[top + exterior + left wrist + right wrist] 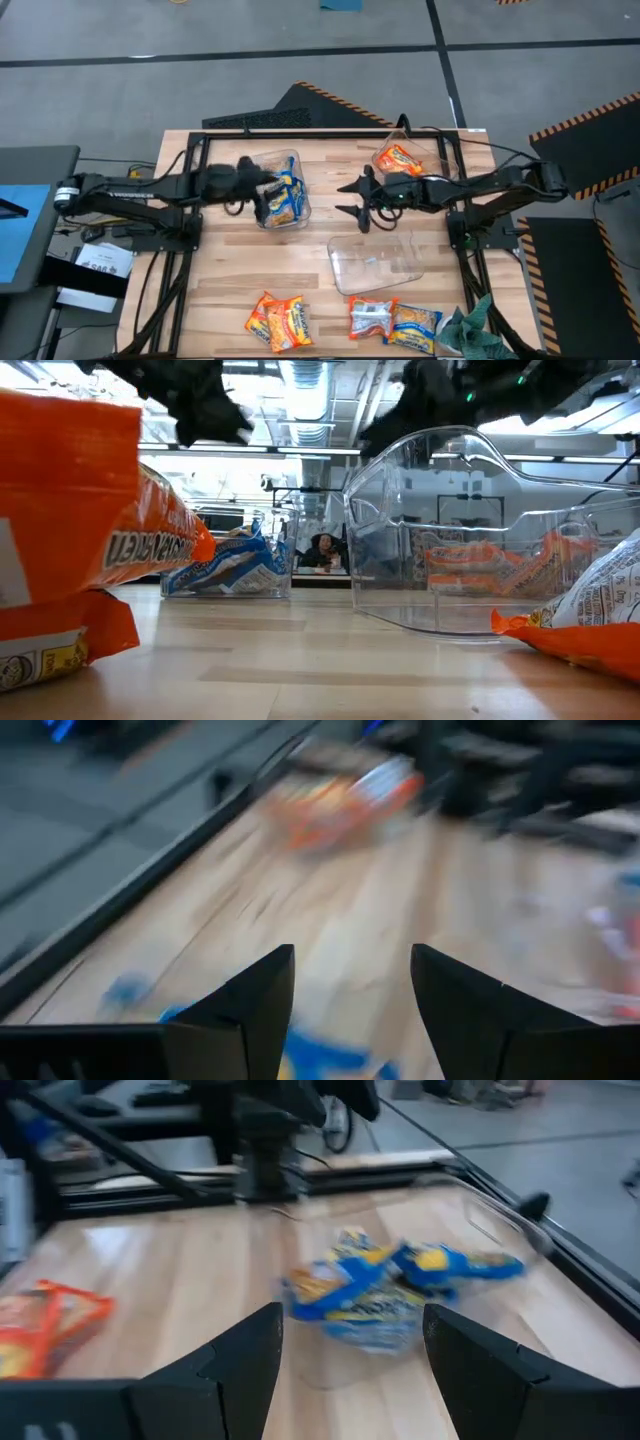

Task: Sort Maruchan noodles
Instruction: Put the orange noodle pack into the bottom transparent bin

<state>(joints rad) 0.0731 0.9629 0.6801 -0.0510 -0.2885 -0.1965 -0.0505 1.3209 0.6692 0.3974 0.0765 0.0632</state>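
Observation:
Several yellow-and-blue noodle packets [287,197] lie in a clear bin [296,158] left of the table's middle. My left gripper [262,192] hovers open over that bin's left side; in its wrist view the fingers [260,995] stand apart above blue packets. My right gripper [352,200] is open near the table's middle, just right of that bin and pointing at it [400,1285]. An orange packet [398,160] lies in a second clear bin [432,150] at the far right. Two orange-red packets [275,320], an orange-and-silver-white one [370,318] and a yellow one [415,325] lie along the near edge.
A third clear bin [378,262], with nothing in it, sits right of centre between my right gripper and the near packets. A green cloth [475,325] lies at the near right corner. A black frame [300,132] runs along the far edge. Bare wood [215,270] shows near left.

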